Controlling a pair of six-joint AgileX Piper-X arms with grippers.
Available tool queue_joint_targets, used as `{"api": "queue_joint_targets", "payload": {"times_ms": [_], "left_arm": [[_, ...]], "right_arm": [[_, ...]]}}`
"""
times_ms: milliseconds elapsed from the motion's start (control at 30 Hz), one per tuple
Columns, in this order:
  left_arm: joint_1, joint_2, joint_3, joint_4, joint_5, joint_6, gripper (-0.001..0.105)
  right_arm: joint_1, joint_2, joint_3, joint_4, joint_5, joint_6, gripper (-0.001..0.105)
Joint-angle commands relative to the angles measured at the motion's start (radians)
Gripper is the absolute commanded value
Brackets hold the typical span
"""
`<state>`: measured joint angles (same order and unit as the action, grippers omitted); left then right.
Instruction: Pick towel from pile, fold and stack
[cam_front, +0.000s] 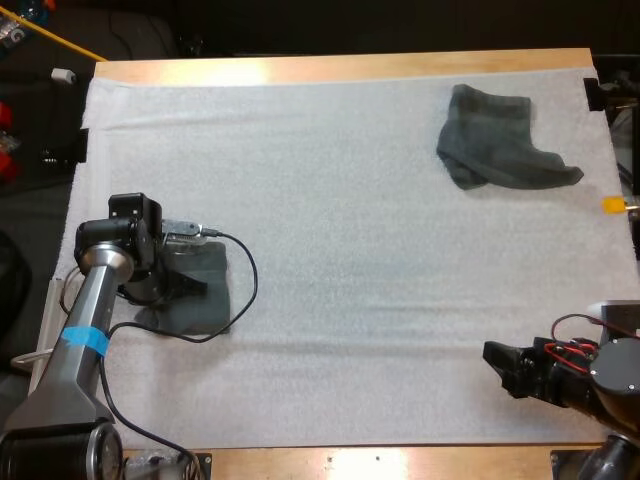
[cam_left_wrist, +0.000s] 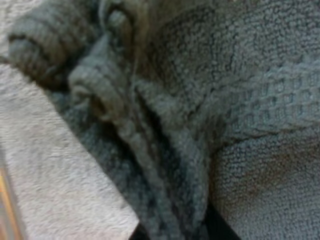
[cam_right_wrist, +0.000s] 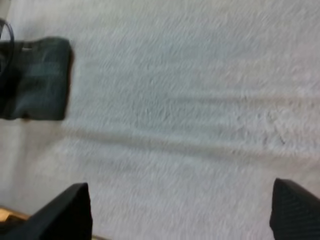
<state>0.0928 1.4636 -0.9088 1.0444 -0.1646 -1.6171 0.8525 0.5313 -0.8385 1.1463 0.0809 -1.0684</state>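
A white mat (cam_front: 350, 280) is spread over the wooden table (cam_front: 330, 68); a small white object (cam_front: 63, 75) is seen off its far-left corner.

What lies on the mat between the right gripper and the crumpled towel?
Nothing. In the high view, only bare white mat stretches from the right gripper to the crumpled towel.

Table (cam_front: 340, 68): wooden, its pale edge bare along the far and near sides.
Mat (cam_front: 350, 260): white, softly rippled, covering the table.
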Motion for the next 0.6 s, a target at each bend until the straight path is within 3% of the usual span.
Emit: {"api": "queue_joint_targets", "payload": {"times_ms": [0, 100, 167, 267, 333, 367, 500, 567], "left_arm": [[0.000, -0.008, -0.003, -0.001, -0.035, 0.006, 0.000], [0.000, -0.008, -0.003, -0.006, -0.041, 0.014, 0.001], [0.000, -0.008, -0.003, -0.006, -0.063, 0.015, 0.007], [0.000, -0.008, -0.003, -0.008, -0.104, 0.015, 0.037], [0.000, -0.008, -0.003, -0.008, -0.110, 0.015, 0.070], [0.000, -0.008, -0.003, -0.008, -0.110, 0.014, 0.077], [0.000, -0.012, -0.006, 0.013, -0.115, -0.003, 0.066], [0.000, -0.026, -0.009, 0.036, -0.101, -0.025, 0.065]], "right_arm": [[0.002, -0.003, -0.009, -0.003, -0.019, -0.009, 0.071], [0.002, -0.003, -0.009, -0.025, -0.019, -0.009, 0.071], [0.002, -0.003, -0.009, -0.043, -0.019, -0.009, 0.071], [0.002, -0.003, -0.009, -0.057, -0.019, -0.009, 0.071], [0.002, -0.003, -0.009, -0.058, -0.019, -0.009, 0.071], [0.002, -0.003, -0.009, -0.058, -0.022, -0.009, 0.071], [0.002, -0.003, -0.009, -0.058, -0.026, -0.009, 0.071], [0.002, -0.003, -0.009, -0.058, -0.026, -0.009, 0.071]]}}
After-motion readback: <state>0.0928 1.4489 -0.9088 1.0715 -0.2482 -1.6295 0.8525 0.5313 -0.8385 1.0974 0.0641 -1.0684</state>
